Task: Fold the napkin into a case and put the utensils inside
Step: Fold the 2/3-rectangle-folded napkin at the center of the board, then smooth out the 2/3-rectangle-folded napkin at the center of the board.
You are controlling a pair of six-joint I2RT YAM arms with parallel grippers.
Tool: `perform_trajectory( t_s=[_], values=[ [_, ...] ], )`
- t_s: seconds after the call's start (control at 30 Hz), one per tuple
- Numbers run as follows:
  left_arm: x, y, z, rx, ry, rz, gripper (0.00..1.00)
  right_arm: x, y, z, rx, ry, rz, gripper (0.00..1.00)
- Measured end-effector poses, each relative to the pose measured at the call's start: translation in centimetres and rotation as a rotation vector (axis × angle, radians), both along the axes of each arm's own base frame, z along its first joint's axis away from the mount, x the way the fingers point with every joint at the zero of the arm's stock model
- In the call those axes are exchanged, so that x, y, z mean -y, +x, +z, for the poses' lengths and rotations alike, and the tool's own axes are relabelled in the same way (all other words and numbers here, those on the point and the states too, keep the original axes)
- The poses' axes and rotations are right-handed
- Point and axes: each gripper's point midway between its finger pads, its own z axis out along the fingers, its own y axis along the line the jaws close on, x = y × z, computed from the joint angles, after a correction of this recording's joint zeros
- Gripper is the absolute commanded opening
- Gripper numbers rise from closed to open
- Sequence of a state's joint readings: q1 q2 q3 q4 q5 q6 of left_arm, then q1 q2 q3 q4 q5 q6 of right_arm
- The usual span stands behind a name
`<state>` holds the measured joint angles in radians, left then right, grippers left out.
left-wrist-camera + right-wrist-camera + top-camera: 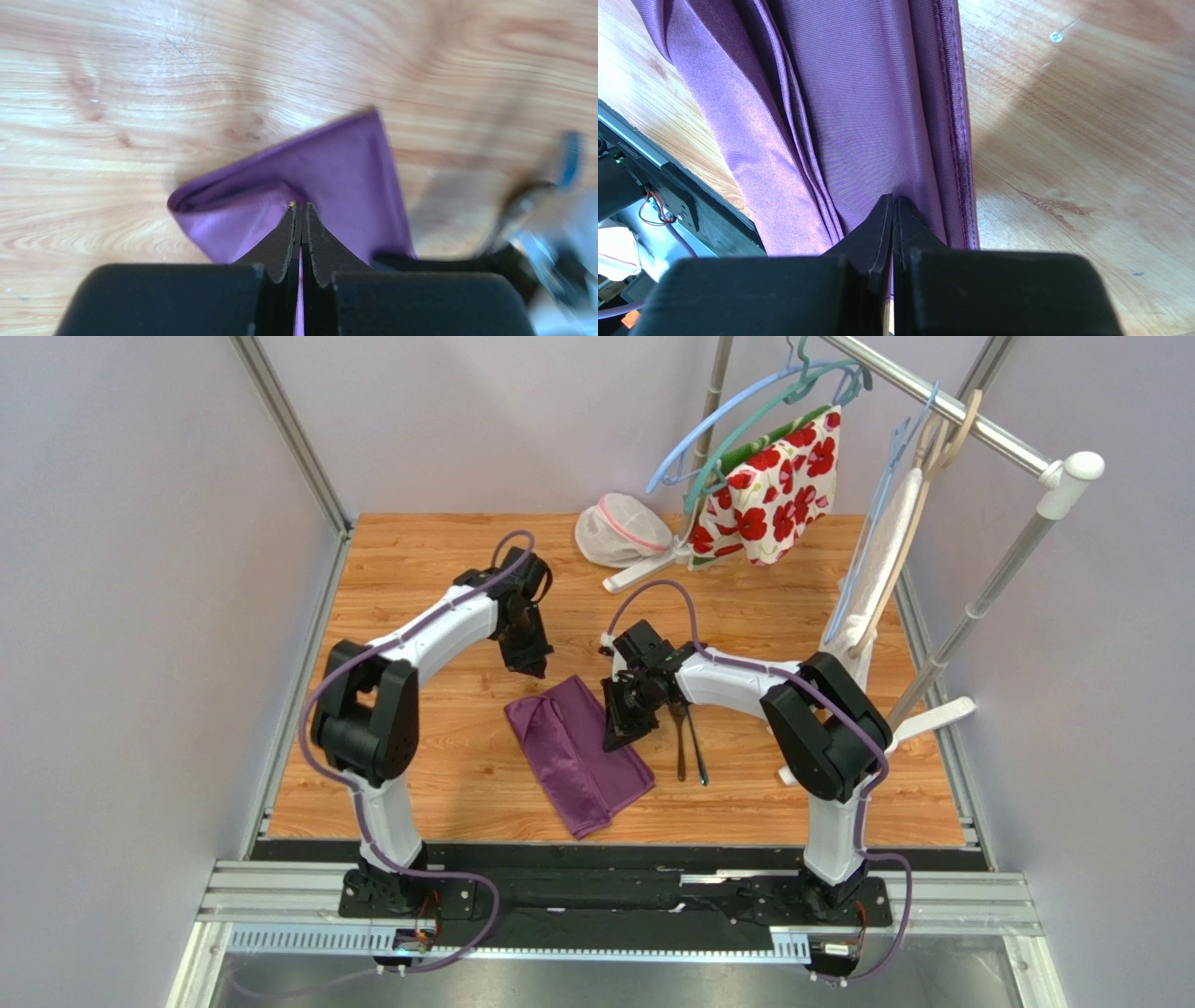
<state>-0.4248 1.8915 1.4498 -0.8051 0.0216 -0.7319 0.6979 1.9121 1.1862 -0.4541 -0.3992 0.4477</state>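
The plum napkin [578, 763] lies on the wooden table as a folded strip running from far left to near right. My left gripper [530, 669] stands at the strip's far end, its jaws shut, and its tips are in the air, clear of the cloth [351, 175]. At the strip's right edge my right gripper [619, 739] is also shut. Creases in the napkin [864, 105] run past its tips [893, 198] on either side. Two slim dark utensils [687, 742] lie side by side on the wood just right of the right gripper.
A white mesh pouch [617, 529] lies at the far edge of the table. A red-flowered cloth [769, 487] hangs from a hanger on the rail at the back right. The rack's white foot [943, 717] rests by the right edge.
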Motion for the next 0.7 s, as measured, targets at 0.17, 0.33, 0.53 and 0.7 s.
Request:
perform_trajectory(
  t_s=[0.17,0.33,0.53,0.7],
  values=[
    [0.1,-1.1,4.8,0.110,-0.073,-0.041,0.00,0.0,0.0,0.0,0.000,0.000,0.000,0.00],
    [1.1,-5.3,2.8,0.034,-0.132,-0.092,0.00,0.0,0.0,0.0,0.000,0.000,0.000,0.00],
    [2.2,-8.4,0.2,-0.068,-0.166,-0.122,0.00,0.0,0.0,0.0,0.000,-0.002,0.000,0.00],
    [2.9,-7.8,-0.8,-0.080,-0.183,-0.120,0.00,0.0,0.0,0.0,-0.001,-0.003,0.001,0.00]
  ],
)
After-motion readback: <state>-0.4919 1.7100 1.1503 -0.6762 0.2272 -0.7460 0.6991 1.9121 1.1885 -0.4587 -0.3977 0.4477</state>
